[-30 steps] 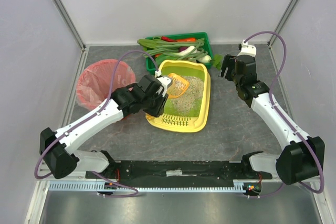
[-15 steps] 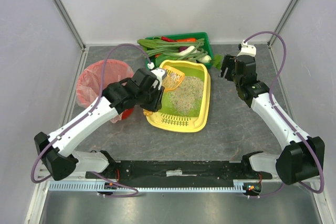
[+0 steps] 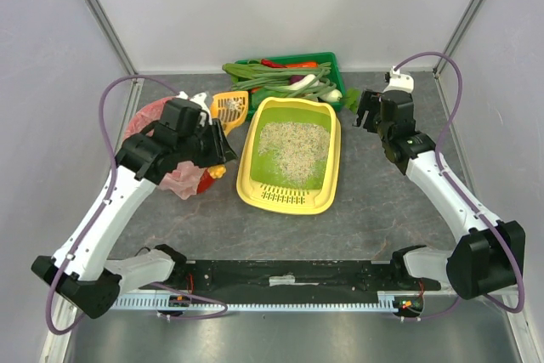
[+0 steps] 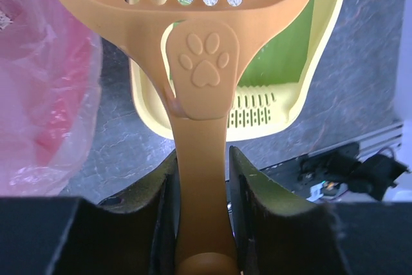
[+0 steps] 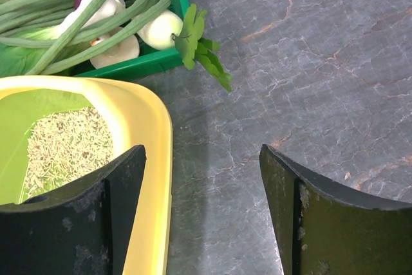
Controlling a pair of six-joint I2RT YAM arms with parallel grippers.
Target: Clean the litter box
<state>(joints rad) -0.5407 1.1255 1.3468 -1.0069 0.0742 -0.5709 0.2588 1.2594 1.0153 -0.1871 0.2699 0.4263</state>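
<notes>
An orange slotted scoop (image 3: 230, 106) is gripped by its handle in the left hand (image 3: 211, 116), whose fingers (image 4: 251, 188) are clenched on both sides of the handle just below a paw-print emblem. The scoop's head is held out beyond the hand. Some pale grainy litter lies in it.

The litter box (image 3: 335, 155) is set on the grey tabletop (image 3: 382, 210) just to the right of the left hand and to the left of the right hand. Pale grainy litter (image 3: 293, 146) is spread over the far half of its lime-green inside, and the near part of the floor is left bare. A slotted yellow ledge (image 3: 285, 197) is seen at its near end.

Under and to the left of the left hand a red bin (image 3: 183, 183) lined with a pink bag (image 4: 38, 82) is seen.

The right hand (image 3: 367, 110) is released, with nothing between its spread fingers (image 5: 109, 217), and is held above the tabletop beside the box's far right corner. Ahead of it a dark green crate (image 5: 138, 64) is filled with long green beans, white bulbs and leafy greens (image 3: 280, 78).
</notes>
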